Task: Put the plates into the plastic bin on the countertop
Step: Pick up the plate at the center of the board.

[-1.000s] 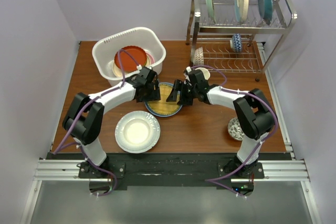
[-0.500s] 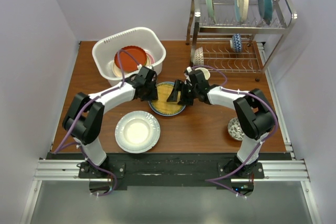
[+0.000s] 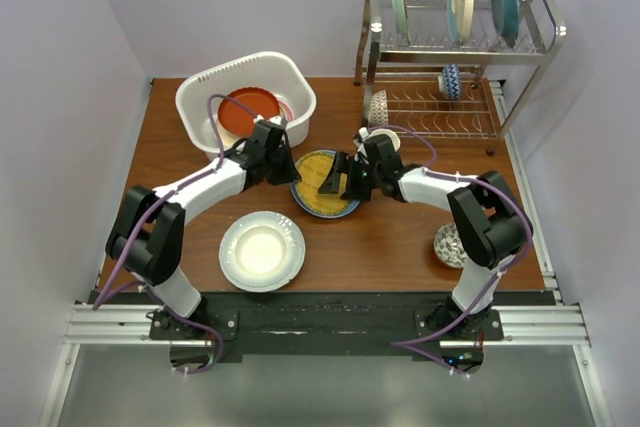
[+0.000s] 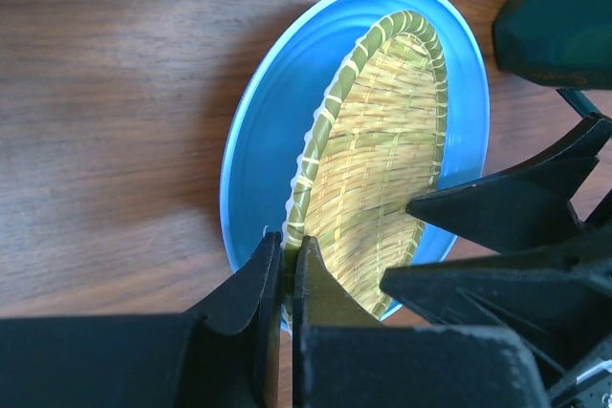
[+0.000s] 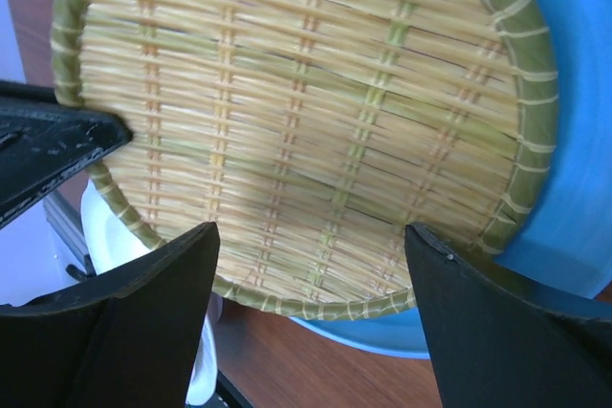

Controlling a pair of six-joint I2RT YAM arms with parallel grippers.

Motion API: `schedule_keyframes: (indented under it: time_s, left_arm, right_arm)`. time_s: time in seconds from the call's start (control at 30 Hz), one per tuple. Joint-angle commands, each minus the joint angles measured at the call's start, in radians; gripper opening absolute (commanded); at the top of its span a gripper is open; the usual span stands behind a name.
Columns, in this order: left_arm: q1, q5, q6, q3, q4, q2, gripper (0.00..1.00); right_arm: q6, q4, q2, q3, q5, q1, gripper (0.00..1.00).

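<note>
A white plate (image 3: pixel 262 250) lies by the counter's (image 3: pixel 390 237) near edge, left of middle. At mid-counter the left claw (image 4: pixel 285 284) is pinched tight on the rim of the woven yellow plate (image 4: pixel 382 169), tipping it up off the blue plate (image 4: pixel 273 112). The right claw (image 5: pixel 308 236) gapes wide at the opposite edge. This looks like the lifting step. Next, carry it to the plastic bin (image 3: pixel 240 66) at the far left corner, clearing its rim.

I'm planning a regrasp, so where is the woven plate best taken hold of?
Grip the woven plate by its green-bound rim, coming from the left arm's side. It lies tilted in the blue plate with that edge raised, so a finger likely fits each side, where the left gripper pinches it.
</note>
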Motion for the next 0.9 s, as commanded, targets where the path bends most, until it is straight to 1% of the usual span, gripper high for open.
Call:
schedule_keyframes:
  time_s: [0.0, 0.1, 0.2, 0.37, 0.57, 0.77, 0.87]
  left_arm:
    - [-0.012, 0.026, -0.003, -0.016, -0.013, -0.028, 0.00]
    - [-0.012, 0.024, -0.005, -0.014, -0.015, -0.037, 0.00]
    - [-0.010, 0.024, -0.008, -0.005, -0.019, -0.048, 0.00]
    - [-0.010, 0.011, -0.009, 0.043, -0.070, -0.068, 0.00]
    - [-0.010, -0.003, -0.002, 0.084, -0.105, -0.115, 0.00]
    - [-0.010, 0.004, -0.006, 0.110, -0.133, -0.163, 0.00]
    - [-0.010, 0.001, -0.008, 0.119, -0.140, -0.186, 0.00]
  right_arm:
    - [-0.010, 0.052, -0.079, -0.046, -0.065, 0.018, 0.90]
    - [-0.020, 0.044, -0.128, -0.040, -0.069, 0.018, 0.95]
    - [-0.029, 0.033, -0.170, -0.035, -0.071, 0.018, 0.97]
    - [-0.034, -0.019, -0.268, -0.024, -0.063, 0.016, 0.98]
    - [-0.046, -0.045, -0.374, -0.052, -0.063, 0.018, 0.99]
    - [-0.066, -0.088, -0.447, -0.118, -0.068, 0.018, 0.99]
    - [-0.072, -0.097, -0.496, -0.193, -0.069, 0.016, 0.99]
